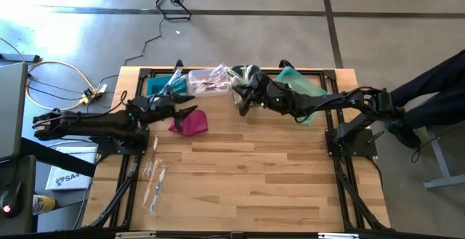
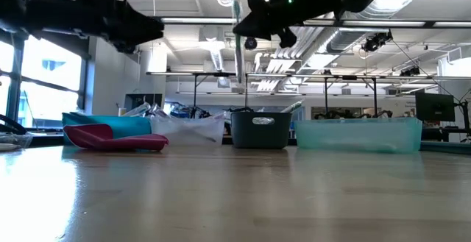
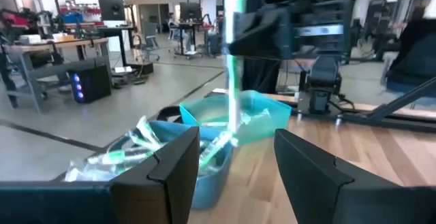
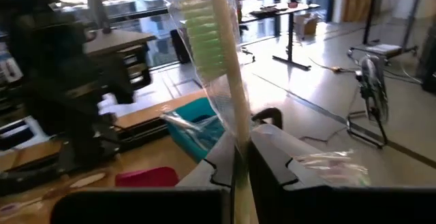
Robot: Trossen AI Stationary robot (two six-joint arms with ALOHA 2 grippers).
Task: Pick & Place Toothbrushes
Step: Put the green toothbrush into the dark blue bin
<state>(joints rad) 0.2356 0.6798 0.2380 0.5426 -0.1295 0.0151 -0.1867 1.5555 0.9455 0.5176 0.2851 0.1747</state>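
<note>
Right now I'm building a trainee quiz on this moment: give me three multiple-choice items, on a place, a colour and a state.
1. Where is the magenta pouch? A in the teal bin; B on the table by the blue bin; C in the clear bin.
2. What colour are the held toothbrush's bristles? A red; B black; C green.
3. How is the left hand? A open, empty; B shut on a toothbrush; C shut on the pouch.
Answers: B, it lies on the wood near that bin; C, green shows above the right hand; A, its fingers stand apart, nothing between.
</note>
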